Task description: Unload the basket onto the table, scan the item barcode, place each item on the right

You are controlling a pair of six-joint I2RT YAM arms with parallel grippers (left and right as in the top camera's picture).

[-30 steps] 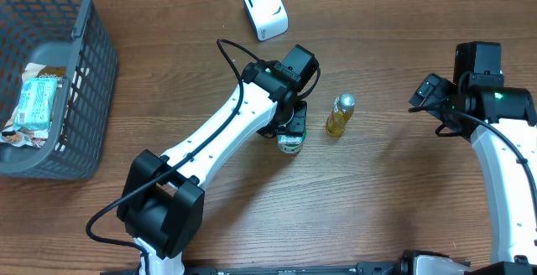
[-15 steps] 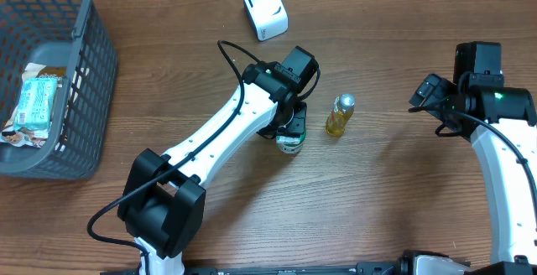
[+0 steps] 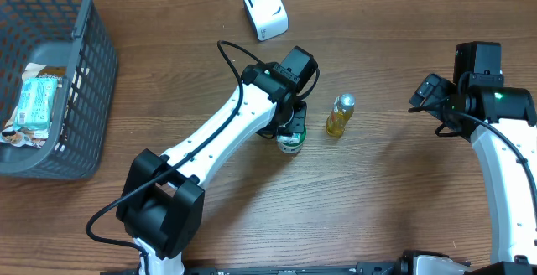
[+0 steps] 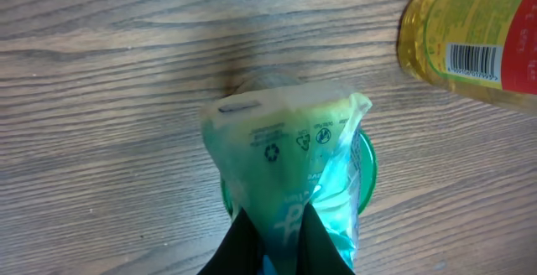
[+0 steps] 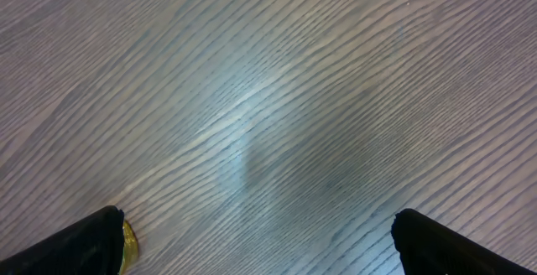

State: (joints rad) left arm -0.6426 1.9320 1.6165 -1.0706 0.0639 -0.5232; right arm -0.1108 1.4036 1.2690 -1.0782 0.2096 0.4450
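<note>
Pressed together on the top seam of a green packet (image 4: 285, 141), our left pincer (image 4: 277, 229) has it pinched on top of a green-lidded jar, probably so it can be lifted and turned.

Far left, a grey basket (image 3: 84, 74) holds more wrapped goods (image 3: 38, 99), likely a stock or drop bin. Behind and slightly left of the packet lies the white scanner (image 3: 265, 10), well apart from it, so we judge a short move off the jar comes next. We see only recycling marks on the packet's near face, no barcode. Just right of it stands a yellow bottle (image 3: 339, 116), close enough to be knocked. Far right, our right pincer (image 5: 260, 225) hangs spread wide over bare wood, out of the way.
</note>
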